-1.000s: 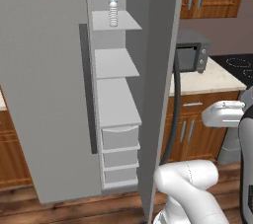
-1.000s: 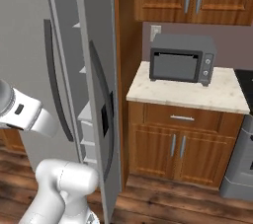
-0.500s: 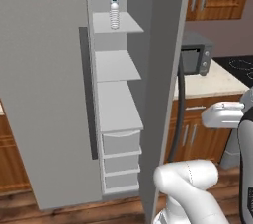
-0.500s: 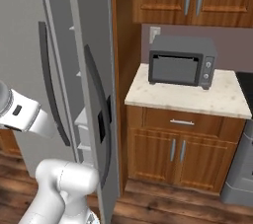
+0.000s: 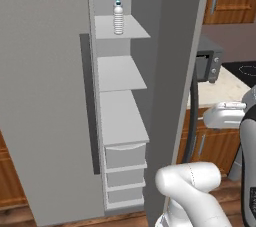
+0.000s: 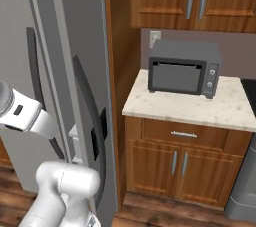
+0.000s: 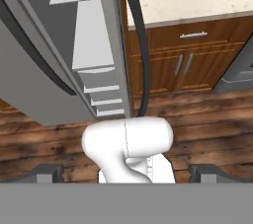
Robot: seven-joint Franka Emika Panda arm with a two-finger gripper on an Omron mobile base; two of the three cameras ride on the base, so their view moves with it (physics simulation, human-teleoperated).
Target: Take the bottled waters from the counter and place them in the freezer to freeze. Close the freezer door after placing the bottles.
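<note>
Bottled water (image 5: 118,17) stood at twelve o'clock on the freezer (image 5: 120,73) shelf; gripper (image 7: 126,172) jaws stood apart, empty.

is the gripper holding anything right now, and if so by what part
Nothing is held. The gripper is open and empty, its fingertips wide apart above the wood floor.

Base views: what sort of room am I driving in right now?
A home kitchen, rendered. A tall grey fridge with its freezer door open and a bottle on a shelf, a toaster oven on a stone counter, and wooden cabinets under it.
</note>
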